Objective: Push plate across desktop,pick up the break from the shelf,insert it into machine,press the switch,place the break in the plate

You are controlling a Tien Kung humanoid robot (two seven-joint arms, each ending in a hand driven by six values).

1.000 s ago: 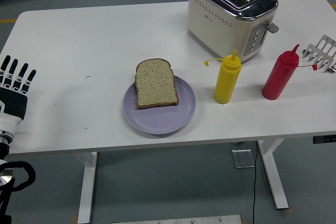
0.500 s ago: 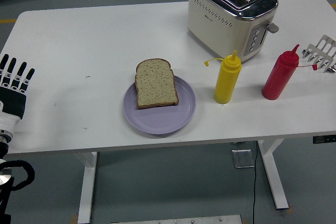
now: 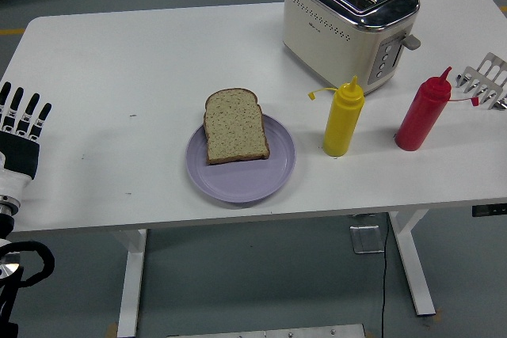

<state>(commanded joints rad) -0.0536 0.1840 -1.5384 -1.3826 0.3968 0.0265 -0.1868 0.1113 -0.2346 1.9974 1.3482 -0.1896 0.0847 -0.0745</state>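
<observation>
Now your left hand (image 3: 20, 136) sits at the table's (image 3: 119, 61) left edge, fingers straight and relaxed, holding nothing. Moving right, you see the bread slice (image 3: 234, 127) lying on the purple plate (image 3: 245, 176) near the front edge. Beyond stand a yellow bottle (image 3: 343, 119), the toaster (image 3: 350, 20) behind it, a red bottle (image 3: 422, 112), and the rack (image 3: 486, 79).

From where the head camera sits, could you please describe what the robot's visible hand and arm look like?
Only the left hand shows, at the table's left edge. Its fingers are black with white segments, giving a striped look, over a black palm with a white panel. Below come a white wrist, a silvery joint and a black arm section. The right arm is out of view.
</observation>
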